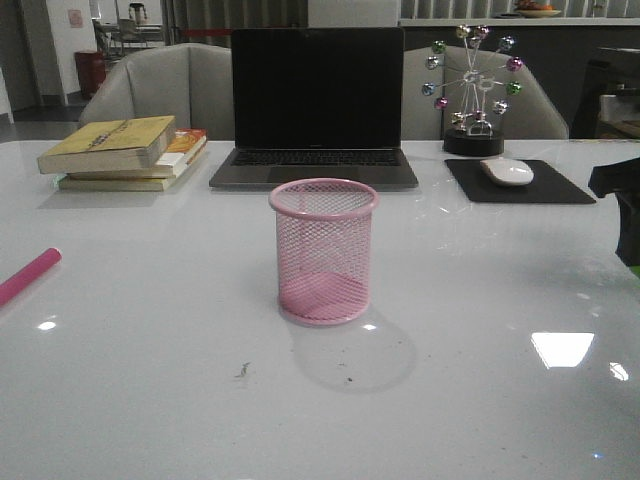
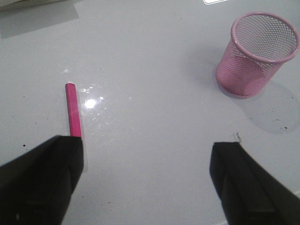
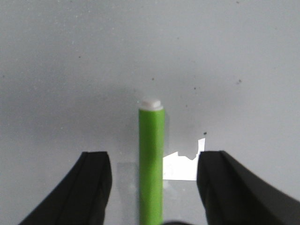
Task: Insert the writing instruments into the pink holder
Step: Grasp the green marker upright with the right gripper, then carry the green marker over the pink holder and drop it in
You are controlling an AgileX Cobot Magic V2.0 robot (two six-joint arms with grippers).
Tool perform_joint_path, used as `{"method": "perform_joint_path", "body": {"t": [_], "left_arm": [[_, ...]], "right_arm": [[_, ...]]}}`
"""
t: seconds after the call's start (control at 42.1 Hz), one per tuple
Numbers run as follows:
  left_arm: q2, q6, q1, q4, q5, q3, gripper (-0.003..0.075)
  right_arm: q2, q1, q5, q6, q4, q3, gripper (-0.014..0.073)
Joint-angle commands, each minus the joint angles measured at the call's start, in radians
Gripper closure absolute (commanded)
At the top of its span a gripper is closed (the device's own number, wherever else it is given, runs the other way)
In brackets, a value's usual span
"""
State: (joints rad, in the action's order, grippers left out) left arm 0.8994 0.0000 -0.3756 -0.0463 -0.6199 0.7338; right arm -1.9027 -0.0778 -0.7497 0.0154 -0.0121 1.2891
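Note:
The pink mesh holder (image 1: 323,251) stands upright and empty at the table's middle; it also shows in the left wrist view as the holder (image 2: 257,54). A magenta pen (image 1: 29,276) lies flat at the table's left edge. In the left wrist view that pen (image 2: 72,109) runs under one finger of my left gripper (image 2: 147,161), which hangs open above the table. The lime green pen (image 3: 151,159) with its white tip lies between the spread fingers of my open right gripper (image 3: 152,176), neither finger touching it. Only a dark part of the right arm (image 1: 618,195) shows in the front view.
A laptop (image 1: 316,110) stands behind the holder. Stacked books (image 1: 125,152) lie at the back left. A white mouse (image 1: 507,171) on a black pad and a ferris-wheel ornament (image 1: 473,90) are at the back right.

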Motion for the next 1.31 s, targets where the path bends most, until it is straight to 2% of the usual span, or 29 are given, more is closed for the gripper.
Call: {"method": "perform_joint_path", "body": {"t": [0.0,0.404,0.499,0.594,0.689,0.927,1.094,1.284], "left_arm": [[-0.004,0.000,-0.008,-0.003,0.080,0.032,0.0119],[-0.004,0.000,-0.008,-0.003,0.082,0.032,0.0119],[-0.004,0.000,-0.008,-0.003,0.082,0.032,0.0119],[-0.004,0.000,-0.008,-0.003,0.082,0.032,0.0119],[-0.004,0.000,-0.008,-0.003,0.082,0.032,0.0119],[-0.004,0.000,-0.008,-0.003,0.082,0.032,0.0119],[-0.004,0.000,-0.008,-0.003,0.082,0.032,0.0119],[-0.004,0.000,-0.008,-0.003,0.082,0.032,0.0119]], "right_arm": [[0.017,-0.007,0.004,-0.009,0.003,0.053,0.0083],[-0.031,-0.007,0.004,-0.009,0.012,0.072,0.0089],[-0.031,-0.007,0.002,-0.009,0.012,0.072,0.0167],[-0.031,-0.007,-0.001,-0.009,0.012,0.072,0.0309],[-0.031,-0.007,-0.008,-0.009,0.012,0.072,0.0398],[0.024,-0.003,-0.011,-0.009,0.023,0.066,0.0422],[0.186,0.037,0.139,-0.009,0.030,-0.031,0.0422],[0.441,0.148,0.426,-0.009,0.050,-0.224,0.0422]]}}
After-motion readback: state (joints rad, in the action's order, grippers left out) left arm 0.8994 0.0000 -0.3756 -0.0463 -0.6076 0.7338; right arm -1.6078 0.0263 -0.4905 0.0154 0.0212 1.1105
